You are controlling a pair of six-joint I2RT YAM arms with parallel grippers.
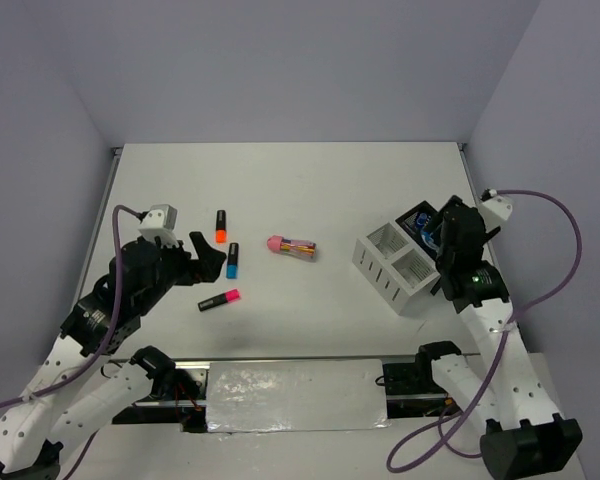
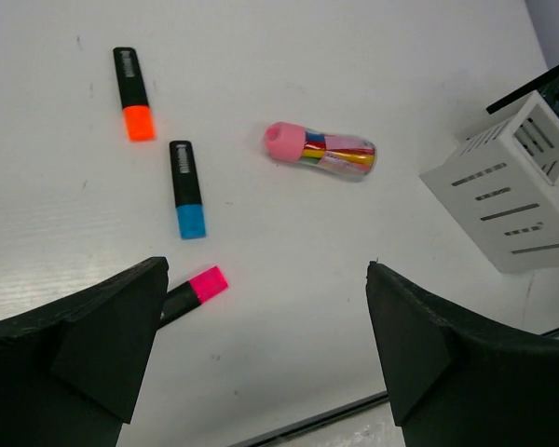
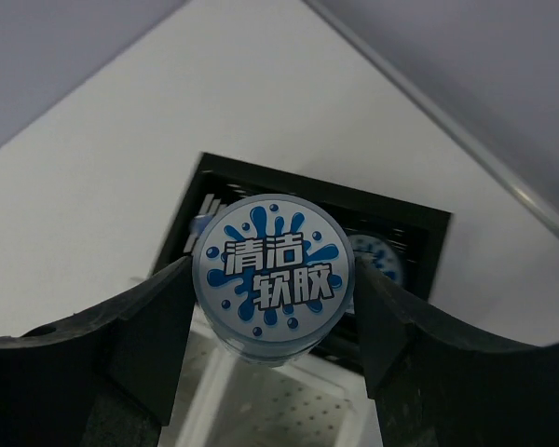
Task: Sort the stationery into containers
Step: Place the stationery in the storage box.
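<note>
My right gripper [image 3: 272, 284] is shut on a blue round tub [image 3: 274, 276] and holds it above the black compartment [image 3: 419, 244] of the white organizer [image 1: 400, 265]. Another blue tub [image 3: 377, 259] lies inside that compartment. My left gripper [image 2: 265, 326] is open and empty, hovering over the table near the pink highlighter [image 2: 194, 291]. The blue highlighter [image 2: 187, 188], the orange highlighter [image 2: 132, 93] and the pink-capped tube [image 2: 319, 149] lie on the table beyond it. In the top view the right gripper [image 1: 446, 240] is over the organizer's far end.
The white organizer [image 2: 517, 191] stands at the right of the left wrist view, slotted side facing me. The table's near edge with a metal strip [image 1: 295, 395] lies just behind the left gripper. Grey walls enclose the table on three sides.
</note>
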